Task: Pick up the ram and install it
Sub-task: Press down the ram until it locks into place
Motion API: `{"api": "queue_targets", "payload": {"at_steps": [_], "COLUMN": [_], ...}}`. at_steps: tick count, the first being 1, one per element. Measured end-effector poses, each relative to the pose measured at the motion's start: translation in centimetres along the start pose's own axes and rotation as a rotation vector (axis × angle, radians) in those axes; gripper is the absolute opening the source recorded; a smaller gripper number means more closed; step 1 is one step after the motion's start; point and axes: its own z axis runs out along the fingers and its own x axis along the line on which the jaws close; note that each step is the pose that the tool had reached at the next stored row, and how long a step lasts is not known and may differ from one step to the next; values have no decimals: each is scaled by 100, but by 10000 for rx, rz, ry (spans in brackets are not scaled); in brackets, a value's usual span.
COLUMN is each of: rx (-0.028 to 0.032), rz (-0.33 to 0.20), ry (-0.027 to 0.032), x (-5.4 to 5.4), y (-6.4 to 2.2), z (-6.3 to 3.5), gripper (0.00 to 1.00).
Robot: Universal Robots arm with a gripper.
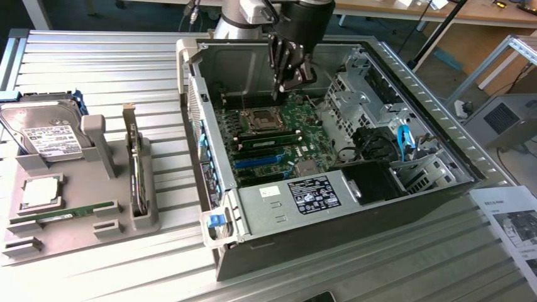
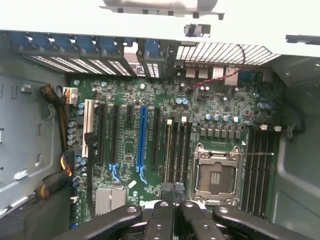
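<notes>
A ram [image 1: 63, 214], a long thin green stick, lies flat at the front of the grey holder tray [image 1: 117, 229] on the exterior view's left. Inside the open computer case [image 1: 277, 201] another green stick [image 1: 268, 134] appears to sit among the dark memory slots [image 2: 177, 150] beside the empty processor socket [image 2: 216, 172]. My gripper [image 1: 290, 88] hangs inside the case above the motherboard [image 2: 130, 145], close to the socket. In the wrist view the gripper [image 2: 174, 192] is shut, its fingertips pressed together with nothing between them.
The tray also holds a hard drive [image 1: 46, 135], a square silver processor chip [image 1: 39, 192] and an upright expansion card [image 1: 134, 163]. Drive cages and cables [image 1: 378, 141] fill the case's right side. A paper sheet [image 1: 512, 226] lies at the right.
</notes>
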Motion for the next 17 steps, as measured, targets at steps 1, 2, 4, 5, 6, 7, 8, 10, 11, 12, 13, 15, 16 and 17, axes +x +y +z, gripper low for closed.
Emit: {"api": "queue_targets", "payload": {"at_steps": [1,2,4,5,6,7,8,10,11,12,13,15,16,17], "rx": [-1,0,1,1,1,1,0,-1,-2,-4,-4,-6,-6,-6], "rz": [0,0,0,0,0,1,7,64,90,148,194,281,292,292], "ry": [1,1,0,-1,-1,0,1,3,5,11,13,15,16,16], "x": [0,1,1,1,1,1,1,1,1,1,1,1,1,1], "y": [-1,-1,-2,-2,-2,-2,-2,-2,-2,-2,-2,-2,-2,-2], "z": [-24,-41,-55,-55,-55,-55,-55,-56,-56,-56,-56,-56,-56,-56], "gripper": [11,11,11,11,11,11,11,11,11,11,11,11,11,11]}}
